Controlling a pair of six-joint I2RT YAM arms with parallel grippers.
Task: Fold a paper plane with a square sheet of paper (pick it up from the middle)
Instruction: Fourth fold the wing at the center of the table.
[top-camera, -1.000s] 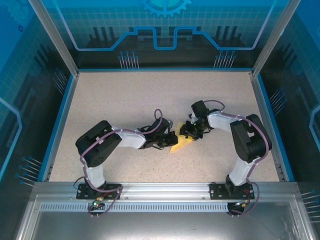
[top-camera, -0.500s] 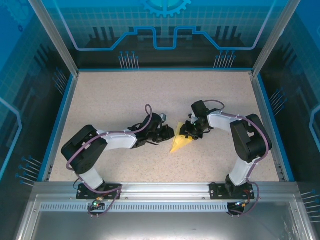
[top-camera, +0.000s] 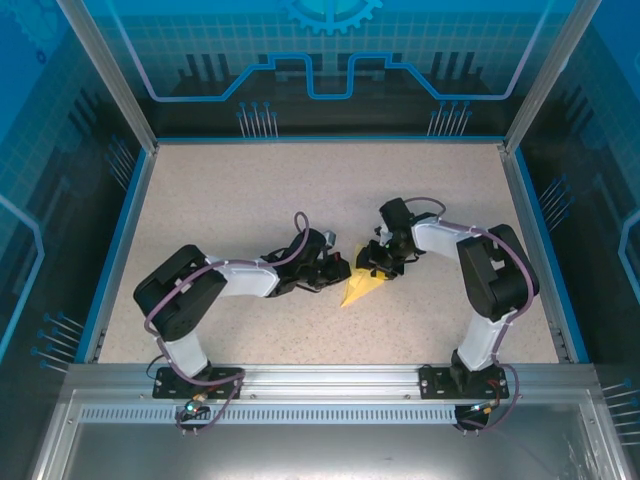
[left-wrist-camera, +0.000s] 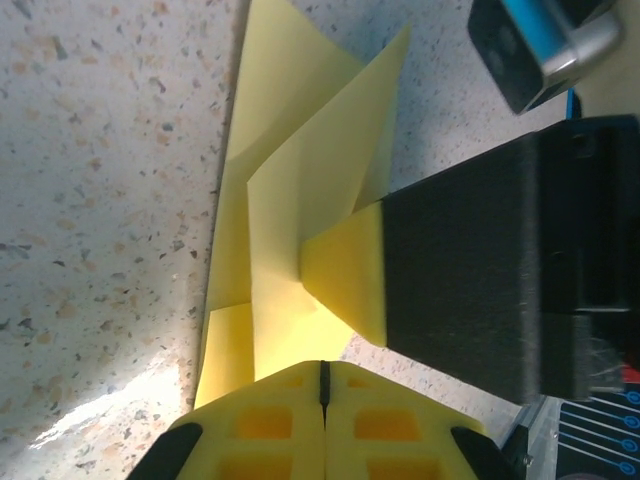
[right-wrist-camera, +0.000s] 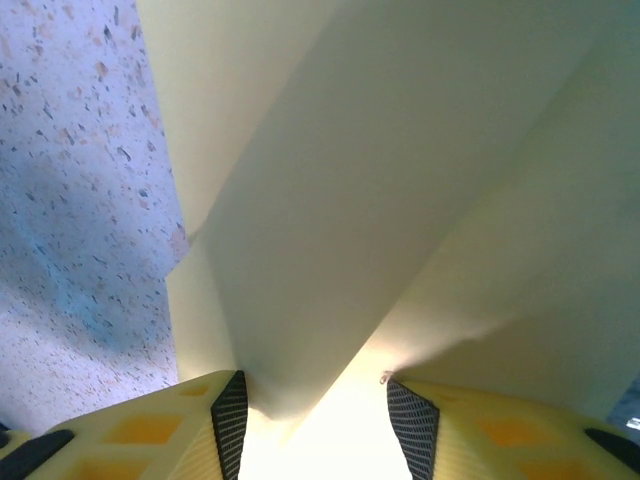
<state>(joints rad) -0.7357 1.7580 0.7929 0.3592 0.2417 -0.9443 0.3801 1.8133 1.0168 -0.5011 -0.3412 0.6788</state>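
Speckled bench (top-camera: 250, 190): a beige-grained surface inside a blue rim, on which the paper is carried near the centre of the top view.
Paper plane (top-camera: 356, 288): pale yellow paper is seen lying flat just right of centre, between the two sets of fingers. It is already narrowed to a layered wedge, with its tip towards the lower left.
Right fingers (top-camera: 372, 262): placed at the paper's upper right end and held partly apart, with a raised fold standing between the pads (right-wrist-camera: 229, 420).
Left fingers (top-camera: 335, 270): closed pad against pad at the paper's left edge. Whether a layer is pinched cannot be told.
Done: the early folds are judged complete, since stacked triangular layers are visible.
Left: the wing folds and final creasing are judged still to be finished.
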